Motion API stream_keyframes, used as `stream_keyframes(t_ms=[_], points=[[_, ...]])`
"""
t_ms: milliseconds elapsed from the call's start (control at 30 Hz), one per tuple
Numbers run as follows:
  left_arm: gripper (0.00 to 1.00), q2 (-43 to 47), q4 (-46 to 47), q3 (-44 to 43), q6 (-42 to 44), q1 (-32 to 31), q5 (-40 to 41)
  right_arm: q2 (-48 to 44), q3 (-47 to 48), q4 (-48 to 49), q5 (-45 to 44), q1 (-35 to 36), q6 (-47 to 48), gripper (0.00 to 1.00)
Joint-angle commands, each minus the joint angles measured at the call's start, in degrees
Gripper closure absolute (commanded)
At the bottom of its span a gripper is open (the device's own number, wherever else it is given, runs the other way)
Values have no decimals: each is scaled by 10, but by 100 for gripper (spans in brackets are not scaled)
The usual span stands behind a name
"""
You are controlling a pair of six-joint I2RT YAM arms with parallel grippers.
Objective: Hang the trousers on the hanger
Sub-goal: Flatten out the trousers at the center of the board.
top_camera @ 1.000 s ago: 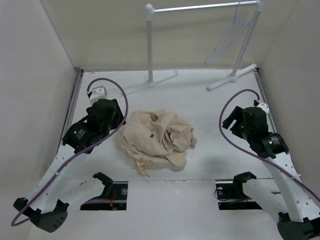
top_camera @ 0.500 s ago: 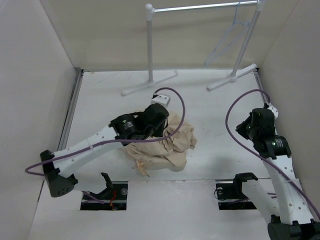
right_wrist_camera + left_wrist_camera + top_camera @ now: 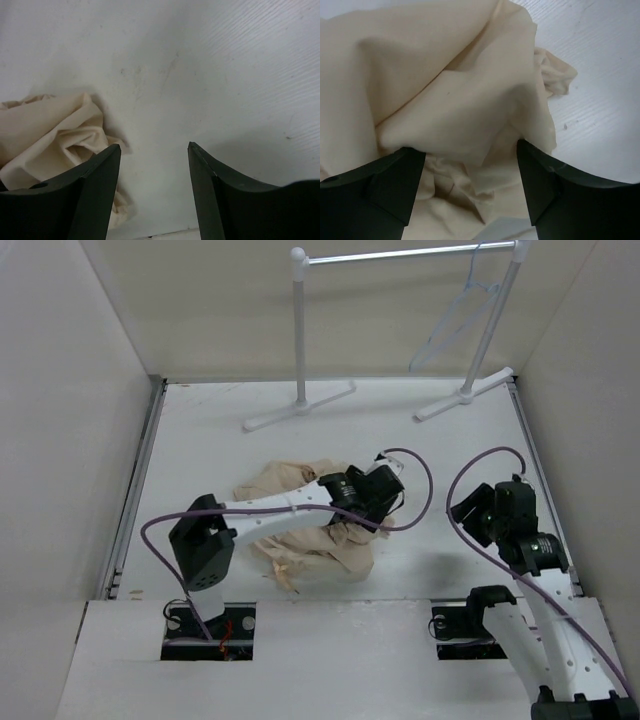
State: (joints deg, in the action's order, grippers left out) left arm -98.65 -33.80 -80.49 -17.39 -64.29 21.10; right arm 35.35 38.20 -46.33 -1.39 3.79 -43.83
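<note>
Reaching farther across the trousers (image 3: 325, 550), left fingers (image 3: 402, 172) stand open, gripping nothing; right fingers (image 3: 100, 175) open, empty.

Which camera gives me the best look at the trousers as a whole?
Top external: it alone shows the whole crumpled heap of trousers, with the left arm lying across part of it. The left wrist view shows only close-up folds; the right wrist view catches just one edge at its lower left.

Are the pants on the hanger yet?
Not yet. Nothing is done: the trousers lie crumpled on the table, and the hanger hangs bare on the rail. In hand: the left gripper is open over the cloth, the right gripper open beside it. Left to do: grab, lift, drape them on the hanger.
</note>
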Motion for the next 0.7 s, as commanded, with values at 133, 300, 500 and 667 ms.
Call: stream_keyframes(t_ms=[133, 300, 500, 667], points=[[89, -22, 72, -50, 12, 59, 29, 1, -36, 59, 21, 71, -42, 36], [97, 100, 79, -51, -39, 129, -3, 48, -36, 97, 27, 128, -44, 30], [97, 230, 79, -15, -128, 229, -70, 188, -5, 170, 39, 317, -53, 22], [98, 273, 80, 37, -164, 290, -84, 342, 17, 290, 58, 451, -83, 19]])
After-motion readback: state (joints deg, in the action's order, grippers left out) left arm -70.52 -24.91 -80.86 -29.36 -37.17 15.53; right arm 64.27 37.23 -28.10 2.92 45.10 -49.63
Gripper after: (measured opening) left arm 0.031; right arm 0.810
